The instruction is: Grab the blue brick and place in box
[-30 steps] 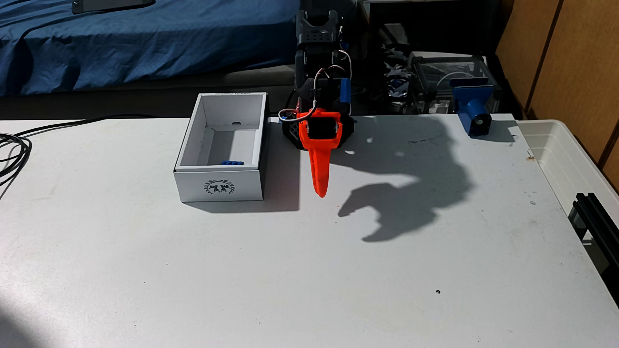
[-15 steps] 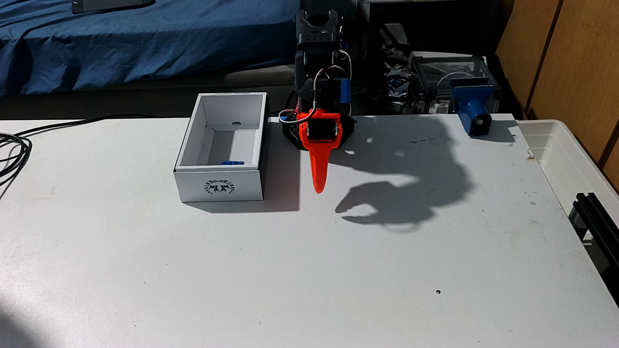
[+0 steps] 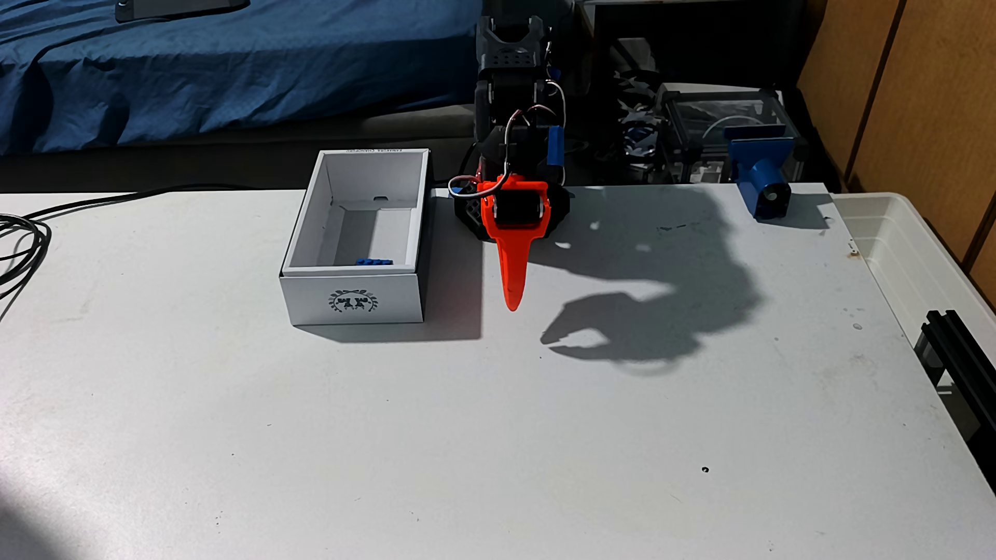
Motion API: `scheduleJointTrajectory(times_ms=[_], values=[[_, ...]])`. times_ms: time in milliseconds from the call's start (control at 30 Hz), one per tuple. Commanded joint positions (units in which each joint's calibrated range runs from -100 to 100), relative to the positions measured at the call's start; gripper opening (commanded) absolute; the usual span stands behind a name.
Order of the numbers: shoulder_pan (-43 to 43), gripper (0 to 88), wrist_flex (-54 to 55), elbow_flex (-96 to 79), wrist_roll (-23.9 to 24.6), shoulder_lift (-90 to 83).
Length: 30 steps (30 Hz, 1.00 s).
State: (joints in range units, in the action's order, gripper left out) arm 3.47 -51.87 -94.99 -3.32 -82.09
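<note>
The white box (image 3: 400, 301) with the dark wreath emblem stands on the table, left of the arm. The blue brick (image 3: 373, 262) lies inside it against the near wall, and just its studded top peeks over the rim. My orange gripper (image 3: 512, 305) hangs above the table right of the box, pointing toward the camera, apart from box and brick. Seen edge-on, its fingers overlap. Its shadow on the table shows the two tips almost touching, with nothing between them.
A blue clamp-like part (image 3: 762, 186) sits at the table's far right edge. A translucent tub (image 3: 905, 253) and a black rail (image 3: 959, 350) flank the right side. Black cables (image 3: 24, 237) coil at the left edge. A blue bedsheet (image 3: 215, 70) lies behind the table.
The gripper has shut: one second ago its shadow showed widely spread jaws, now they nearly meet. The orange finger tip has drawn slightly back. Brick and box have not moved.
</note>
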Motion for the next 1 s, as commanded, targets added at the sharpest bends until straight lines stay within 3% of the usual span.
scheduleJointTrajectory(times_ms=[0,967], values=[[0.17,1.0,0.72,2.0,0.24,-0.57],[0.1,1.0,0.72,2.0,-0.08,-0.57]])
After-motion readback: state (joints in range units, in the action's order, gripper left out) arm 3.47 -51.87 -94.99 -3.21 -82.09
